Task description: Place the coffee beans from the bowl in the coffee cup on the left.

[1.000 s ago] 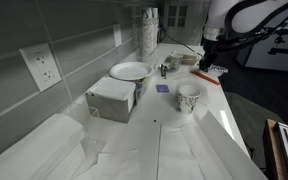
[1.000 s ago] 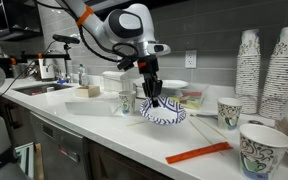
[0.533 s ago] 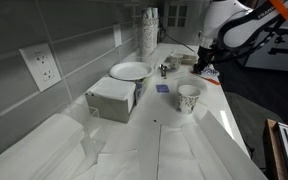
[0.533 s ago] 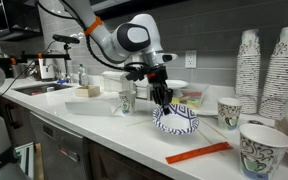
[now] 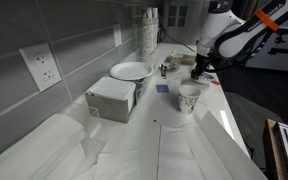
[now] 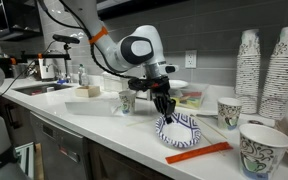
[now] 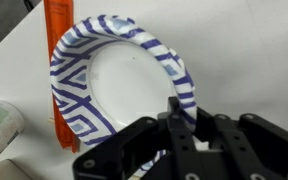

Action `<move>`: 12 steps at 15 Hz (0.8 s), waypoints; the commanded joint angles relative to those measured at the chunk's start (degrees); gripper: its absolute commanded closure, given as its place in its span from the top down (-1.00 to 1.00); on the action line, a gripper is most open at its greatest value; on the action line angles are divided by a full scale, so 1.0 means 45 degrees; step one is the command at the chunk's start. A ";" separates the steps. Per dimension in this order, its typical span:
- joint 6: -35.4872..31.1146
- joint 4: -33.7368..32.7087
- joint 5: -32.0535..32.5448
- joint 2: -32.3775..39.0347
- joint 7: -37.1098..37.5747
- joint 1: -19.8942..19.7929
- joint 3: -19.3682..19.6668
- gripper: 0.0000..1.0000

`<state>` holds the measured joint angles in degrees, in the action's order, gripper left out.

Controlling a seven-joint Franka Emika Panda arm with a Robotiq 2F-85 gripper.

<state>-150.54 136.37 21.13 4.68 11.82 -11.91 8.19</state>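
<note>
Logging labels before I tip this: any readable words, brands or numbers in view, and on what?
None readable.
Blue-and-white patterned paper bowl in the gripper: pattern only, no text.
Speckled white paper cup: print too small to read.
Orange flat strip: no legible marks.

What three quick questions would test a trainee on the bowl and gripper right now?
1. True or false: the gripper is shut on the rim of the bowl.
2. Pick one. The bowl is: A) lying flat on the counter; B) tilted, held by its rim; C) upside down over a cup.
3. Fill in: the long strip beside the bowl is ____ in colour.

Key: 1 true; 2 B; 3 orange.
</note>
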 commanded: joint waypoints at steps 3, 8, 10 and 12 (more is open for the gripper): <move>0.0621 -0.0046 -0.1756 -0.0910 -0.1602 0.0497 -0.0143 0.10; 0.4081 -0.0511 -0.6125 -0.2880 -0.3864 0.1261 -0.0665 0.80; 0.5783 -0.0837 -0.7097 -0.3609 -0.4078 0.1558 -0.0614 1.00; 0.6906 -0.1065 -0.6972 -0.4247 -0.3483 0.1625 -0.0647 1.00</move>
<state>-125.87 132.01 -8.54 -10.21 -4.65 -5.29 4.87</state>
